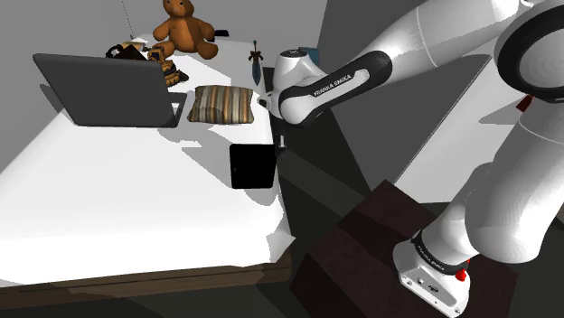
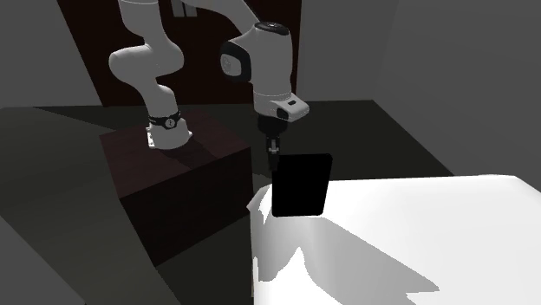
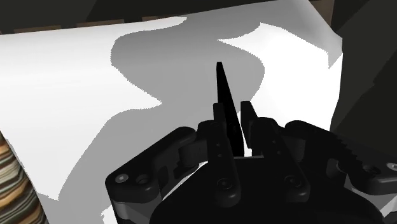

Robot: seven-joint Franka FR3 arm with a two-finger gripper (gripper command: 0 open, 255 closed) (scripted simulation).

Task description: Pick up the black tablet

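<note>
While pinching the black tablet [image 3: 222,86] by one thin edge between the claw's [image 3: 233,119] fingers, holds it upright, jutting straight past the fingertips and seemingly clear of the white bed [image 3: 63,95] beyond, probably to let it hang plumb, not twist loose.

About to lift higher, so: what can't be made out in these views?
Wrist view: how far the fingers overlap the tablet; black on black.
Shoulder view: the gripper, mostly behind the arm's wrist.
Second exterior view: whether the tablet's bottom edge clears the bed.
Shoulder view: small items behind the laptop lid.
</note>
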